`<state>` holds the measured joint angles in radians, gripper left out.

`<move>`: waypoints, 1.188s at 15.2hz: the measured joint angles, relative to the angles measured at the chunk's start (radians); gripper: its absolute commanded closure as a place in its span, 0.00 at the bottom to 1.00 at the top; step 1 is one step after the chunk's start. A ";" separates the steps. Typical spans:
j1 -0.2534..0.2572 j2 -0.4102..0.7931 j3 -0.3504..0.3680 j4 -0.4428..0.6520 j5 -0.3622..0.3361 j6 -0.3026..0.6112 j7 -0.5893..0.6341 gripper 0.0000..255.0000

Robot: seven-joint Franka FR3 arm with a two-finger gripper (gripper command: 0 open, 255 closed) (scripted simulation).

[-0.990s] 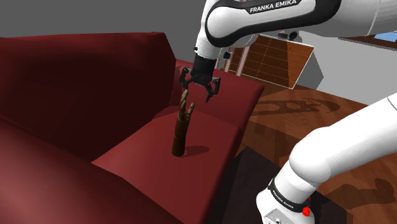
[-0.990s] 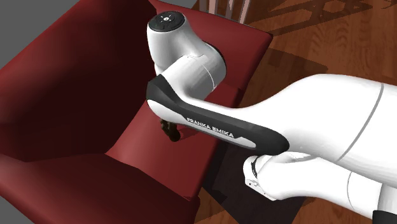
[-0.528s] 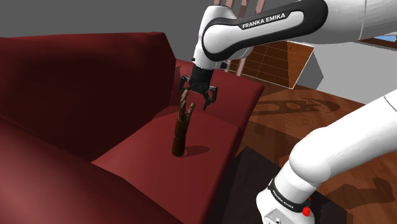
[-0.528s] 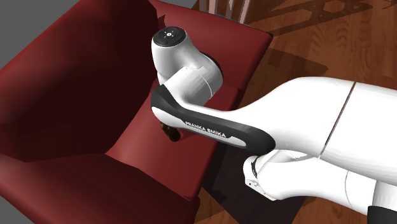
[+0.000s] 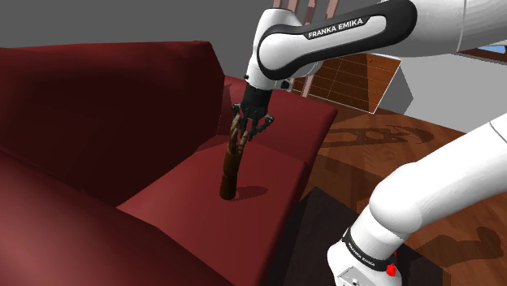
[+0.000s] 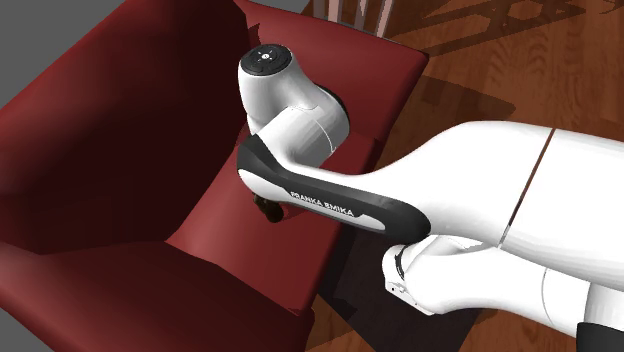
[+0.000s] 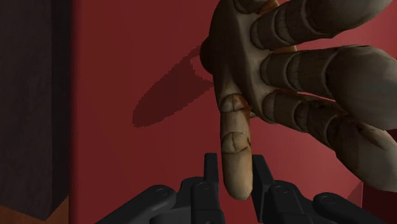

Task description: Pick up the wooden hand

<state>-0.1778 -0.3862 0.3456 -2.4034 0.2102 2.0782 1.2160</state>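
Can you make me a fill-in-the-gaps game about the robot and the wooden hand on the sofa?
1. The wooden hand stands upright on a sofa coloured dark ____.
2. The gripper has two fingers coloured ____.
3. The gripper is at the ____ of the wooden hand, by its fingertips, not at its base.
4. The hand's base rests on the sofa's ____, not on its backrest.

Missing words: red; black; top; seat.

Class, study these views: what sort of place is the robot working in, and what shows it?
Probably a living room in a house: a dark red sofa, with the wooden hand standing on its seat, and a wood-plank floor beside it.
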 measured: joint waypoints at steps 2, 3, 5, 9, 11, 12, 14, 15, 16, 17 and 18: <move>0.000 0.000 0.000 0.000 0.000 0.000 0.000 1.00; 0.000 0.000 0.000 0.000 0.000 0.000 0.000 1.00; -0.001 -0.004 -0.003 0.012 -0.001 -0.017 -0.001 1.00; -0.002 -0.017 -0.009 0.052 -0.005 -0.070 0.001 1.00; -0.003 -0.024 -0.013 0.074 -0.006 -0.098 0.003 1.00; -0.003 -0.024 -0.014 0.087 -0.007 -0.111 0.005 1.00; -0.004 -0.028 -0.017 0.111 -0.010 -0.139 0.006 1.00; -0.005 -0.031 -0.019 0.121 -0.010 -0.154 0.006 1.00; -0.005 -0.033 -0.021 0.131 -0.011 -0.165 0.006 1.00; -0.006 -0.035 -0.022 0.141 -0.012 -0.177 0.006 1.00; -0.007 -0.037 -0.025 0.155 -0.013 -0.193 0.006 1.00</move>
<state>-0.1845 -0.4234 0.3203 -2.2480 0.1969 1.8848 1.2222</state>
